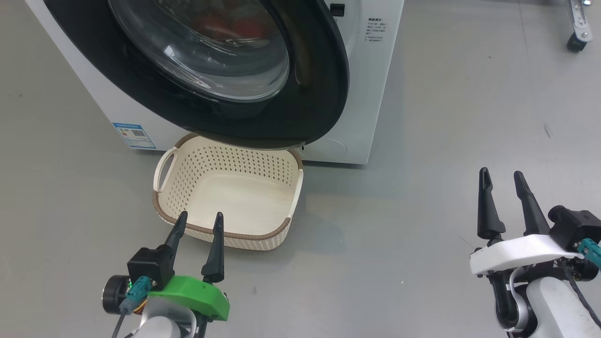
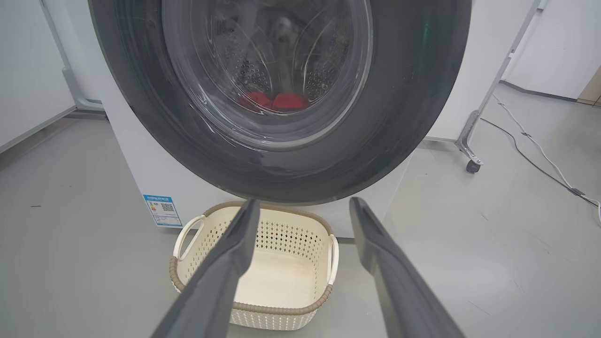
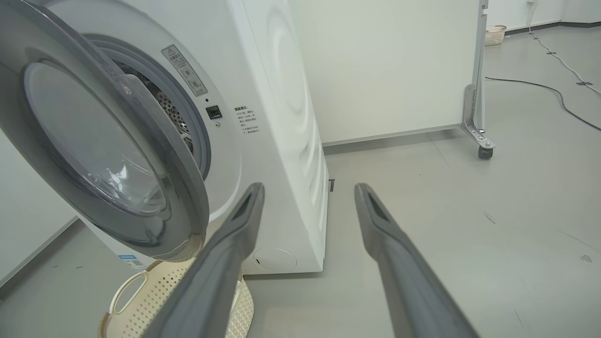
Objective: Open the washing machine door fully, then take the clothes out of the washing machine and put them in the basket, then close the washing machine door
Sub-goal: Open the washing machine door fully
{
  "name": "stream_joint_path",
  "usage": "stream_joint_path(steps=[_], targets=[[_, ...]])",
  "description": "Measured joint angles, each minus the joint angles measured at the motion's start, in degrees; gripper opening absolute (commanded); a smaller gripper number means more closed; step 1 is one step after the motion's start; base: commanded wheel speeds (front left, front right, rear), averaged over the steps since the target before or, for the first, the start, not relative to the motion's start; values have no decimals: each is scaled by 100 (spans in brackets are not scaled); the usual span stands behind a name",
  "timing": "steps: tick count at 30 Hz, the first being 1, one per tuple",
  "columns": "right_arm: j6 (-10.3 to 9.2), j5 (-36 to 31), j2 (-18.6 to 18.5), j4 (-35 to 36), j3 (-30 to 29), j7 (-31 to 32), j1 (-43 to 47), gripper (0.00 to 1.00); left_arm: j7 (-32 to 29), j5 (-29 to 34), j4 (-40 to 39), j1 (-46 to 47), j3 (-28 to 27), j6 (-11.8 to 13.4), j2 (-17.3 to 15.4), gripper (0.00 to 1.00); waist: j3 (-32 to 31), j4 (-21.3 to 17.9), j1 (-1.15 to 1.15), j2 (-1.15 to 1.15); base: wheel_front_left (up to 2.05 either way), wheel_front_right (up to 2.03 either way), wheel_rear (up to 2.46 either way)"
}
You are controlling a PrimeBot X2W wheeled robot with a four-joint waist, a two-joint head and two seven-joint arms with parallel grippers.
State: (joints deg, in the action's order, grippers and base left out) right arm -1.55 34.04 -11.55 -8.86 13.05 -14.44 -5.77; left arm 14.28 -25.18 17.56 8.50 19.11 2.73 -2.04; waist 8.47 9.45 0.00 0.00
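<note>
Head view: washing machine door stands ajar, overhanging the basket, which I judge is parked there to catch the load. Left end effector and right end effector are both spread and empty.
Left wrist view: clothes lie behind the glass, inside the washing machine.
Right wrist view: door's free edge is exposed, with open floor to its right for the swing.

Head camera looks steeply down from behind the left gripper and right gripper. Both wrist cameras look low along their fingers. All share the cream perforated plastic basket and glossy black round door ahead.
</note>
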Motion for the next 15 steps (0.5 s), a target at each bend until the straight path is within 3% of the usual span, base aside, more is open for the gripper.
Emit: stream_joint_path(steps=[15], targets=[[323, 108, -279, 86, -111, 164, -701, 100, 0, -1, -81, 27, 207, -8, -3, 100, 329, 167, 0, 0, 0, 0, 0]])
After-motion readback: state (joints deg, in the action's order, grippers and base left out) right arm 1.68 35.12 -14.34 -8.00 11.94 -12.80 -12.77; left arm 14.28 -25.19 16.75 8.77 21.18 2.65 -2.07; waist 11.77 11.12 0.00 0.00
